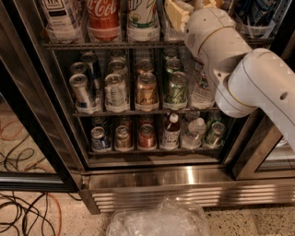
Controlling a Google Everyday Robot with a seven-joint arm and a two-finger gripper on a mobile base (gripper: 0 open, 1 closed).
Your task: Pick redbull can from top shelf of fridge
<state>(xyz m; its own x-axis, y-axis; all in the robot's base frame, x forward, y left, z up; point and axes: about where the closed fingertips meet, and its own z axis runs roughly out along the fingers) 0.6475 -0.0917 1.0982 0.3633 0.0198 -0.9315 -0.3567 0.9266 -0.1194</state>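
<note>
Fridge (184,177) stands open. The hand (182,13) is up at the top shelf (106,45), at the very upper edge of view, its cream-coloured end just right of the white-and-green can (143,16). Clenched or released: cannot tell, since most of it is cut off or hidden behind the wrist.

Redbull can (252,13): same shelf, far right lane, standing in a clear bin (258,33). Only its lower blue-and-silver body shows, so I take the long axis as upright. It lies to the right of the hand, and the thick white arm (239,78) crosses between the two.

My read: the hand is at the wrong lane and needs to shift right along the shelf, then go in level against the can's side.

In the way: the bin's front wall and the arm's own bulk. The Coca-Cola can (103,16) sits further left, well apart from the target. The lower racks are packed with cans and bottles (146,90), not involved. Crumpled plastic (156,220) and cables (23,212) lie on the floor.
</note>
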